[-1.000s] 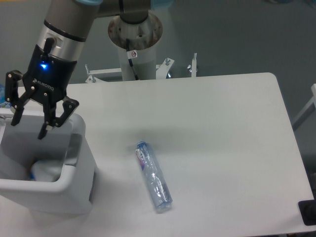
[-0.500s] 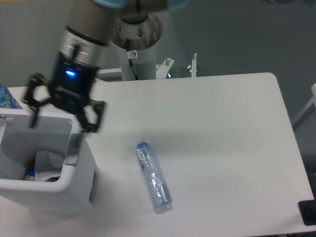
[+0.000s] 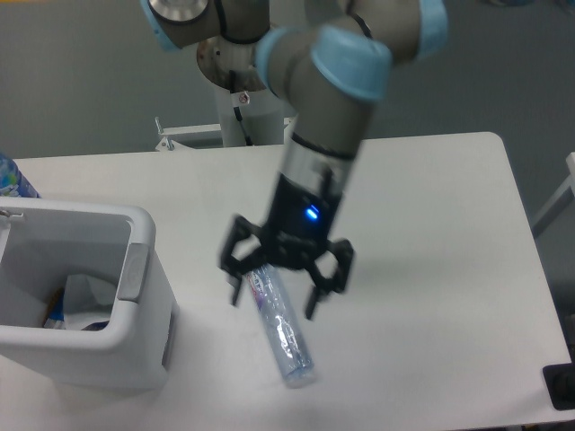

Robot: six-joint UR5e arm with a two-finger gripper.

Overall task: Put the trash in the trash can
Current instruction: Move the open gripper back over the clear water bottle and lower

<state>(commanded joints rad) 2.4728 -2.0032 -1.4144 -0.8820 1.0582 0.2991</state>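
Tabletop (image 3: 431, 233), white with rounded corners, fills most of the frame from the left edge to the right. Behind its upper edge stands the arm's round base column (image 3: 244, 99), and from there the arm (image 3: 332, 81), grey with pale blue joint caps, reaches down toward the middle of the picture.

At lower left sits the trash can (image 3: 144, 341), a boxy white-grey bin with a thick rim and a grey handle panel on its right side. Inside it, toward the bottom left, lies a crumpled pale wrapper (image 3: 85, 296) with a bit of blue beside it; what the blue bit is cannot be told.

Just below centre hangs the gripper (image 3: 275, 296), black, with a blue light glowing on its body. Its two fingers are spread wide apart, one at each side of the upper end of the bottle in the picture, and they hold nothing. The fingertips do not touch the bottle; whether they touch the table cannot be told.

The bottle (image 3: 286, 341), slim and clear with a bluish-purple label near its top, lies on the table slanting from upper left to lower right, well apart from the bin. Its capped end shows between the spread fingers, partly hidden by them.

At the far left edge, above the bin, a small blue patterned object (image 3: 11, 177) peeks into view.
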